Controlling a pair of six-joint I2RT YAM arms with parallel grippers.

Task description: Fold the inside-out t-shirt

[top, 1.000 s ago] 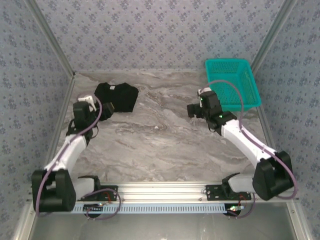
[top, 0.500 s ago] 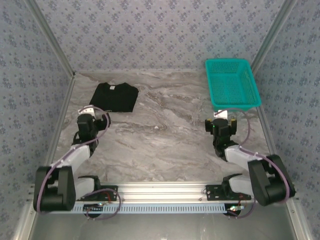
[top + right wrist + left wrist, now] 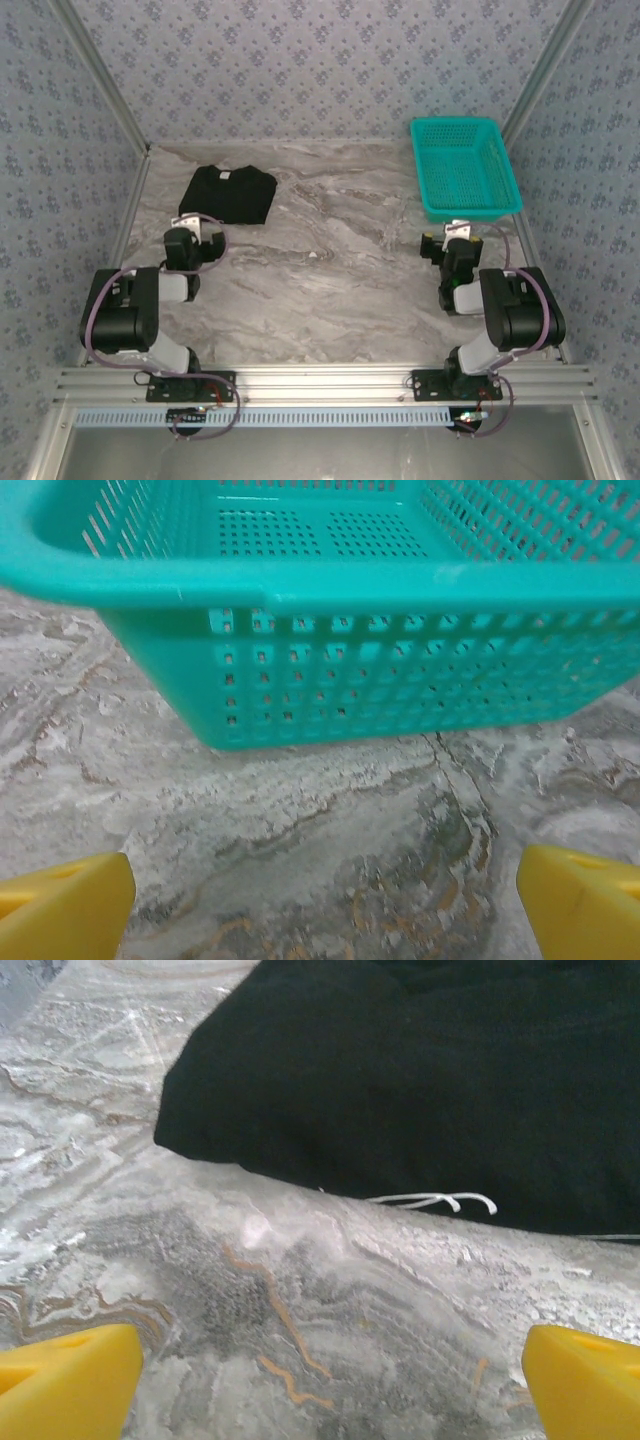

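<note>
**Top external view: black shirt lay at the far left, both grippers spread**

From above we saw the inside-out t-shirt (image 3: 228,194) lying as a compact black rectangle on the far left part of the marble table (image 3: 330,280). The left gripper (image 3: 197,232) sat just on its near side, apart from the cloth. In the left wrist view its yellow fingertips (image 3: 65,1380) stood wide apart with nothing between them, and the shirt's near edge (image 3: 420,1090) lay flat ahead, a loose white thread (image 3: 440,1200) at the hem. On the right, the right gripper (image 3: 455,240) faced the teal basket (image 3: 455,124) at the far right. We found its fingertips (image 3: 60,905) equally spread over bare table, near the basket's mesh wall (image 3: 350,680) but not touching it.
</note>
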